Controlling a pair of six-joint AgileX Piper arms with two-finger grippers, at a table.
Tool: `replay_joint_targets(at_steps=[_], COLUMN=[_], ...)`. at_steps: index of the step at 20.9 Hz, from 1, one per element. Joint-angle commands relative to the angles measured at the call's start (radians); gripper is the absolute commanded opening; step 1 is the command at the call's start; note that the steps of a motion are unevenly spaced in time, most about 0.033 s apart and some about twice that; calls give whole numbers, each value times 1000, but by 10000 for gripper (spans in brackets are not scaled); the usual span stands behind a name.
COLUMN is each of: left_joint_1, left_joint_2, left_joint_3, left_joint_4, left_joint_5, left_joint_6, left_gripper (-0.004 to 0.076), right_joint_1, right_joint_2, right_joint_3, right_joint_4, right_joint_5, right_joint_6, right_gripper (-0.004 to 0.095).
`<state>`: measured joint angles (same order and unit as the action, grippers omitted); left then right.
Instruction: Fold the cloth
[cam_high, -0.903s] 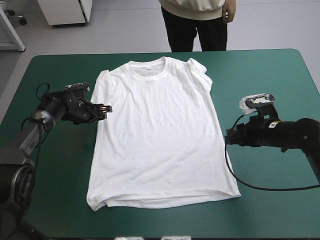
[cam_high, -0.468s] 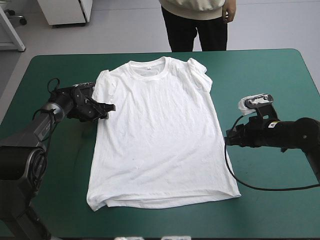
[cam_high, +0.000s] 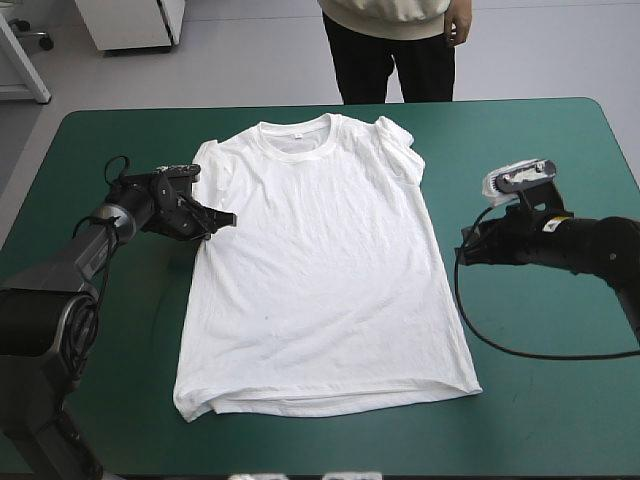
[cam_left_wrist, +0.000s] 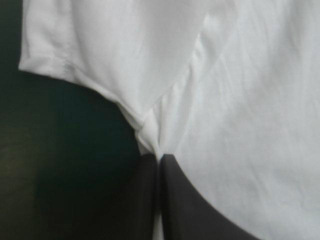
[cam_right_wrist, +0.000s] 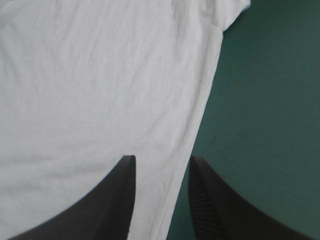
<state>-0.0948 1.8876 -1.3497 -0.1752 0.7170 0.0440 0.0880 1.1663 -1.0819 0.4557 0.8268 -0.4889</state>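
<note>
One T-shirt (cam_high: 320, 270), white, is lying spread flat mid-worktop (cam_high: 540, 150), collar pointing to the far edge, both sleeves showing. My left gripper (cam_high: 222, 217) is sitting at the left armpit, jaws all but closed, pinching a pucker of cloth there. My right gripper (cam_high: 468, 245) is moving high above the table beside the shirt's right side edge, jaws standing apart and gripping nothing, that edge showing between them. Teal-green cover is showing all round. Two grippers, one garment.
</note>
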Motion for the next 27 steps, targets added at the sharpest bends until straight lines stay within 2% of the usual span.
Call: replay_joint_targets(at_steps=[1, 3, 6, 8, 10, 12, 20, 23, 25, 26, 27], left_joint_1=[-13, -13, -13, -13, -13, -13, -13, -13, -13, -13, -13], left_joint_2=[-11, -11, -11, -11, -11, -11, -11, -11, -11, -11, -11], left_joint_3=[-3, -3, -3, -3, -3, -3, -3, -3, -3, -3, -3], left_joint_4=[-36, -34, -41, -56, -54, -54, -59, -59, -59, -61, -62], left_joint_5=[45, 43, 37, 36, 43, 45, 47, 45, 36, 25, 17], left_joint_6=[4, 7, 7, 7, 7, 10, 32, 32, 32, 32, 32], left_gripper=[-9, -9, -9, -9, -9, -9, -9, -9, -9, -9, -9], right_joint_1=[-6, -4, 11, 50, 107, 124, 124, 124, 124, 124, 124], right_joint_2=[104, 233, 416, 539, 690, 762, 935, 954, 958, 958, 958], right_joint_3=[-193, -325, -472, -574, -693, -747, -840, -838, -838, -838, -838], right_joint_4=[7, 11, -13, -65, -190, -236, -246, -234, -238, -236, -229], right_joint_5=[-79, -34, 56, 85, 117, 131, 126, 150, 176, 181, 182], right_joint_6=[6, 33, 75, 121, 171, 190, 231, 235, 237, 224, 214], right_gripper=[434, 506, 505, 505, 505, 505, 496, 447, 329, 218, 162])
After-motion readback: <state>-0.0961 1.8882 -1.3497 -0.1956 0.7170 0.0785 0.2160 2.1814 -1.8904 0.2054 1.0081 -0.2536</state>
